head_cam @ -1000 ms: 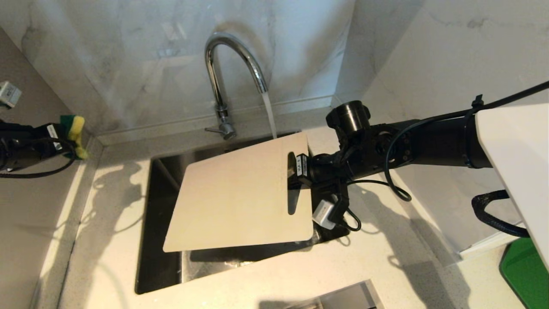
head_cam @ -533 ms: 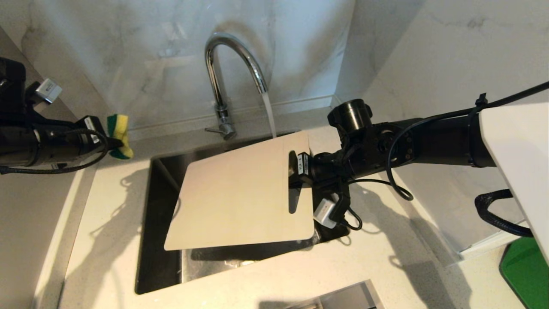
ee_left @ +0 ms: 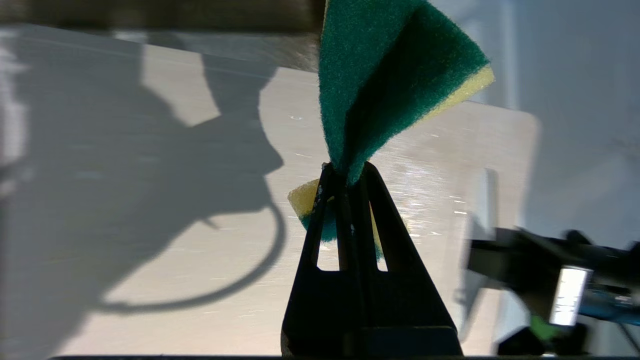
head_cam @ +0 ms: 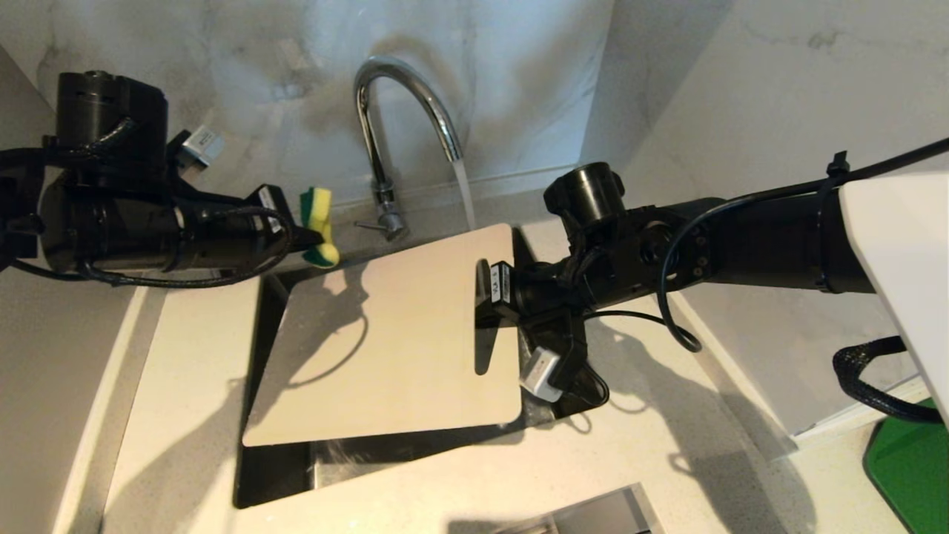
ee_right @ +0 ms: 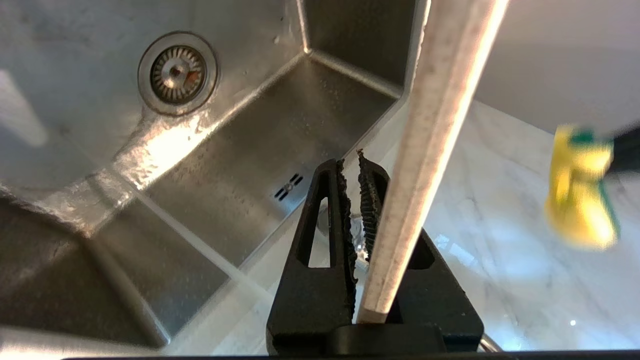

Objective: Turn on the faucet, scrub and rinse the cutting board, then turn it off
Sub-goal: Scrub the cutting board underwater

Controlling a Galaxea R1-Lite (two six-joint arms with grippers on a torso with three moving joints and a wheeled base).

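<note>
The cutting board (head_cam: 385, 341) is held tilted over the sink (ee_right: 200, 165) by its handle end, clamped in the right gripper (head_cam: 495, 293); the sponge (head_cam: 319, 236) is pinched in the left gripper (ee_left: 345, 172). Slippage is judged possible — scrubbing pressure on the wet, one-sided hold could lever the board loose — and the faucet (head_cam: 404, 111) stream could splash off it onto the counter (head_cam: 185, 356).

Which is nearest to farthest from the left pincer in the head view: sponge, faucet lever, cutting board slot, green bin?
From the left pincer:
1. Sponge, clamped in it.
2. Faucet lever, just to its right at the tap's base.
3. Cutting board slot, at the board's right end by the right pincer.
4. Green bin, far lower right.
</note>
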